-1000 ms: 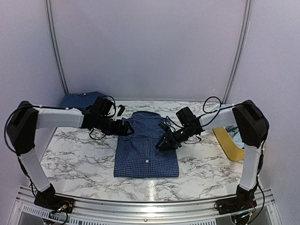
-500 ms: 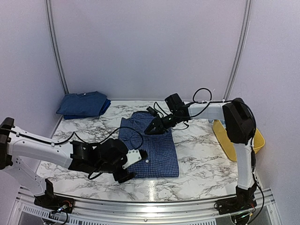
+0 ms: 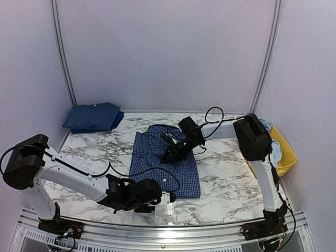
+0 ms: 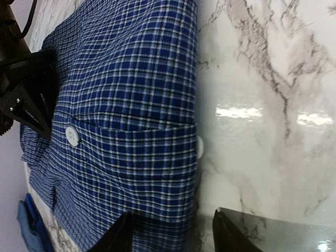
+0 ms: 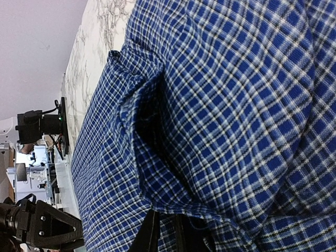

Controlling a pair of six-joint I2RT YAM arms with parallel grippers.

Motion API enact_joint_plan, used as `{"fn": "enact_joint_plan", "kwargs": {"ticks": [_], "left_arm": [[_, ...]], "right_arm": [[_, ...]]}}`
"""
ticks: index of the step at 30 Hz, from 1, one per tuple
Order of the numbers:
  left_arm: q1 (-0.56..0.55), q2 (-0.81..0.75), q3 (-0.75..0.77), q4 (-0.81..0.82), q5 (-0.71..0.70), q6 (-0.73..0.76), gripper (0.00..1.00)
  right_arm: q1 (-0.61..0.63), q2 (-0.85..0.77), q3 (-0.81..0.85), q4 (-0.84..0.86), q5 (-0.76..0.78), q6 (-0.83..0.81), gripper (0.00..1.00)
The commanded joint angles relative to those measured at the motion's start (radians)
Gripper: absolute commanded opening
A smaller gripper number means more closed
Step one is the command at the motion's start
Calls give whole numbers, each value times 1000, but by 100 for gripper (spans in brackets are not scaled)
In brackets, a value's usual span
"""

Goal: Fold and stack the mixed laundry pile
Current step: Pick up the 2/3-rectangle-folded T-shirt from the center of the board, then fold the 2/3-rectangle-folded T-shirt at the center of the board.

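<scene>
The navy small-check shirt (image 3: 173, 170) lies folded flat in the middle of the marble table (image 3: 231, 173). My left gripper (image 3: 167, 197) sits low at the shirt's near edge. In the left wrist view that gripper (image 4: 173, 235) is open, its fingers astride the hem of the checked shirt (image 4: 131, 100), near a white button (image 4: 72, 136). My right gripper (image 3: 168, 156) rests on the shirt's upper middle. In the right wrist view it (image 5: 167, 235) is pinched on a raised fold of the check cloth (image 5: 220, 105). A folded dark-blue pile (image 3: 94, 116) lies at the back left.
A yellow tub (image 3: 289, 157) stands off the table's right side with light-blue cloth (image 3: 274, 151) in it. The right arm reaches across the table's back right. The left arm lies low along the near left of the table.
The left arm swung from the shirt's back left down to its near edge, jaws narrowing. The right gripper moved from the shirt's right side to its upper middle and closed.
</scene>
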Motion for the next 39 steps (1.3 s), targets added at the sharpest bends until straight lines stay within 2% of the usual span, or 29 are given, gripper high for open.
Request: {"fn": "enact_joint_plan", "kwargs": {"ticks": [1,4,7,11,14,18,21,24,31,39], "left_arm": [[-7,55,35,66,-137,77,45],[-13,26,43,66,-150,80,25],[-24,-75,45,22,-96,51,0],[-30,-211,67,-111,24,-31,0],[-35,-272,95,-223,96,-85,0],[-47,-317,128,-319,175,-131,0],[-47,-337,164,-366,226,-170,0],[-44,-331,220,-422,234,-189,0],[22,-307,335,-504,248,-220,0],[183,-292,383,-508,320,-183,0]], "right_arm": [[16,37,4,-38,43,-45,12],[29,40,-23,-40,65,-62,11],[39,25,-61,-46,66,-72,11],[47,-47,-147,-42,49,-71,13],[51,-135,-176,-56,6,-73,22],[39,-221,-117,-76,-1,-69,33],[36,-184,-74,-93,-4,-94,32],[62,-116,-74,-139,-23,-144,27],[178,-119,-264,-73,-65,-178,22],[273,-223,-430,-54,-55,-181,19]]}}
